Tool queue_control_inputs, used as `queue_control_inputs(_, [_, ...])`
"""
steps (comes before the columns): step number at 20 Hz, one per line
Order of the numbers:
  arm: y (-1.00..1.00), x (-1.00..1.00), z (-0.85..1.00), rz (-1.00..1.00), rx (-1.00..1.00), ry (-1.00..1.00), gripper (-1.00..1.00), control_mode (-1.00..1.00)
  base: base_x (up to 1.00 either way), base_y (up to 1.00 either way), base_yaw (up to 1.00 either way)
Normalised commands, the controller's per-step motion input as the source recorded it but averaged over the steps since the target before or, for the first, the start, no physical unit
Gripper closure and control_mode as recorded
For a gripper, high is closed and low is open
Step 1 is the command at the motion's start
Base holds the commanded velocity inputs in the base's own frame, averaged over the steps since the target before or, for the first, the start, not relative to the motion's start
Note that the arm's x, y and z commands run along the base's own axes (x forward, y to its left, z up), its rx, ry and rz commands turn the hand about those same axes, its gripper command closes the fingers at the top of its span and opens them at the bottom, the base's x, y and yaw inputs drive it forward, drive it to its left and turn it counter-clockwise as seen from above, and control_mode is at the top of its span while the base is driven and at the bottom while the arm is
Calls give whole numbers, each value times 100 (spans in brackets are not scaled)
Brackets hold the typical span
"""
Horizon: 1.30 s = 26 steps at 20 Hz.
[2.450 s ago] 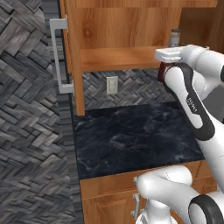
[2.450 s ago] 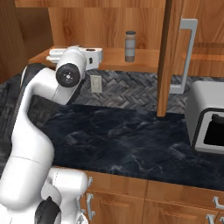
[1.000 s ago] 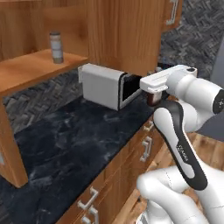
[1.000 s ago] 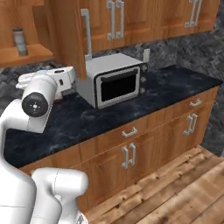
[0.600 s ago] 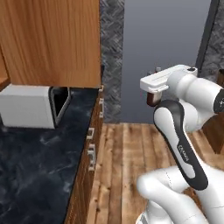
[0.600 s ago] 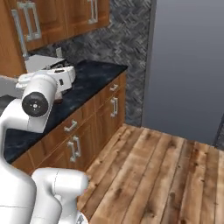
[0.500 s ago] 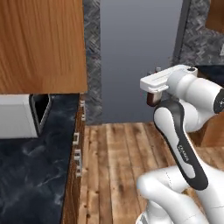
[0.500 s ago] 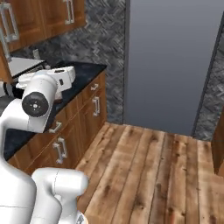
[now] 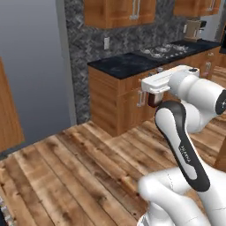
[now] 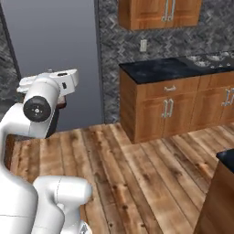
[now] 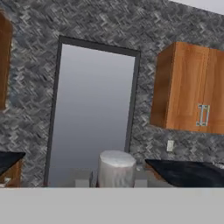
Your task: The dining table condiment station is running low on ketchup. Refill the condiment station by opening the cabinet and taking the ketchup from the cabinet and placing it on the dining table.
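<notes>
Wood plank floor [image 9: 75, 167]. Grey herringbone wall [image 10: 192, 39] w/ outlet [image 10: 143, 45]. Tall grey doorway [image 11: 94, 113]. Black-topped base cabs [image 10: 169, 98], wood wall cabs [image 9: 119, 12] above.

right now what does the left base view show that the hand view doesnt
Left base view alone: the wooden plank floor, a stovetop in the black counter, and the tool shut on the ketchup, seen from the side. Hand view alone: the bottle's pale cap end, close up. Both: the grey doorway, herringbone wall and a wooden wall cabinet.
</notes>
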Motion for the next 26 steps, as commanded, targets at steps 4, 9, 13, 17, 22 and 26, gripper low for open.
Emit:
queue_control_inputs(4, [0, 0, 0, 0, 0, 0, 100, 100, 0, -4, -94])
queue_control_inputs(9, [0, 0, 0, 0, 0, 0, 100, 100, 0, -18, -88])
queue_control_inputs(13, [0, 0, 0, 0, 0, 0, 100, 100, 3, -22, -81])
queue_control_inputs(17, [0, 0, 0, 0, 0, 0, 100, 100, 8, -61, -61])
queue_control_inputs(22, [0, 0, 0, 0, 0, 0, 100, 100, 17, -99, -29])
queue_control_inputs(26, [0, 0, 0, 0, 0, 0, 100, 100, 14, -100, -10])
